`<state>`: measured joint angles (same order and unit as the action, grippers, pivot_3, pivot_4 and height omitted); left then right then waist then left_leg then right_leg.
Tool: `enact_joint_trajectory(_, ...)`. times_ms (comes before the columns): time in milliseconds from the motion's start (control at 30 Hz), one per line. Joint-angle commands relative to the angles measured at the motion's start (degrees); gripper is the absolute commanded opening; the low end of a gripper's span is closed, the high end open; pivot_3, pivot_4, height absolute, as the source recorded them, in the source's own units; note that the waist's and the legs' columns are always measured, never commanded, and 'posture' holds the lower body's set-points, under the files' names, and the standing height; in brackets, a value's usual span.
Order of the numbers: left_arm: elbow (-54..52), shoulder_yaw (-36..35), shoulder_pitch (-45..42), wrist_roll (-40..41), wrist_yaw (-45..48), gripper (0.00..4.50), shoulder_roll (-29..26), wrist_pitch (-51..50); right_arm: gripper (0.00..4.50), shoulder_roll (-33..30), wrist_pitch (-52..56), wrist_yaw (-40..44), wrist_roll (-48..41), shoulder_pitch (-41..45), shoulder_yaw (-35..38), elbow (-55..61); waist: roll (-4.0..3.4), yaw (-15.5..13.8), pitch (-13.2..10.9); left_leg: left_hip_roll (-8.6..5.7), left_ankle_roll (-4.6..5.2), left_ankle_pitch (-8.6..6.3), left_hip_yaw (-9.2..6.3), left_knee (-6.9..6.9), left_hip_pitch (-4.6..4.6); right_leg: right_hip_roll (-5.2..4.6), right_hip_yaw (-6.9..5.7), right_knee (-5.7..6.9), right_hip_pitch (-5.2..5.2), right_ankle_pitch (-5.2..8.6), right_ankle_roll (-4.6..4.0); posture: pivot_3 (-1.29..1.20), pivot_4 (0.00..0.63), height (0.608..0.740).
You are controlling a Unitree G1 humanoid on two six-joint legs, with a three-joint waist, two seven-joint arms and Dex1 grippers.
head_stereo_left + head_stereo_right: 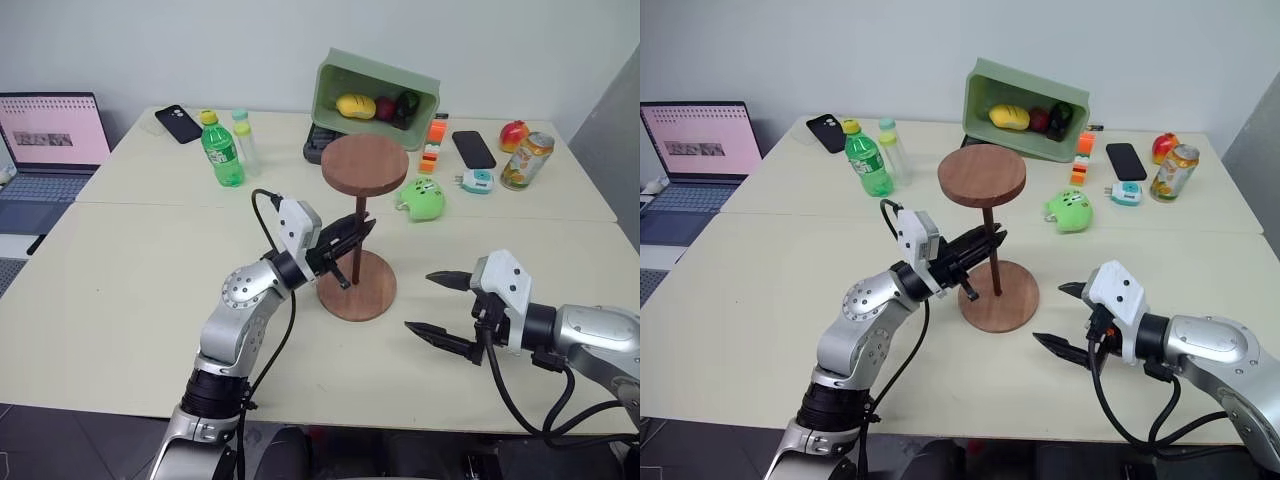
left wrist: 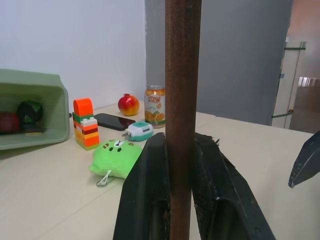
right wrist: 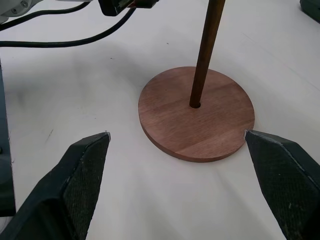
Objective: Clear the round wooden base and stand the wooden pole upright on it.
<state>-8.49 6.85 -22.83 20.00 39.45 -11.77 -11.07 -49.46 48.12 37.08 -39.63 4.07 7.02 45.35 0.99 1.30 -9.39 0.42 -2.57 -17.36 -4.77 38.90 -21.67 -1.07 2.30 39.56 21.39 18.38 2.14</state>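
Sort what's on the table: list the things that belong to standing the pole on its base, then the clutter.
Job: round wooden base; wooden pole, standing in the base's centre hole, gripped by the left pincer; right pincer, open beside the base.

Clutter: green bin of fruit, green bottle, green plush toy, drink can, two phones, laptop.

I'm looking down from the head pair over the table (image 1: 120, 300); my left wrist camera is hugging the wooden pole (image 2: 182, 100), my right is facing the round wooden base (image 3: 197, 114) at twelve o'clock, the pole shared by both.
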Motion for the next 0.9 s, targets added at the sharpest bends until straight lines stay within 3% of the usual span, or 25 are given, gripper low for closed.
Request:
enact_joint_trajectory(33,2.57,0.97,0.41,-1.57,-0.12,0.26,0.12,0.95,4.50,-0.56,-0.04,-0.26,-0.95,0.96,1.66,1.91,0.00,-0.01,0.00,0.00,0.00,0.00,0.00,0.00,0.00,0.00,0.00,0.00,0.00,0.00,0.00,0.00,0.150,0.740)
enact_joint_trajectory(900,3.89,2.42,1.28,-2.01,-1.07,0.26,1.12,4.71,4.50,-1.18,-0.05,0.48,-0.80,0.69,1.75,1.83,0.00,-0.04,0.00,-0.01,0.00,0.00,-0.02,-0.02,0.01,0.00,-0.01,-0.05,-0.03,0.00,0.00,0.00,0.150,0.740)
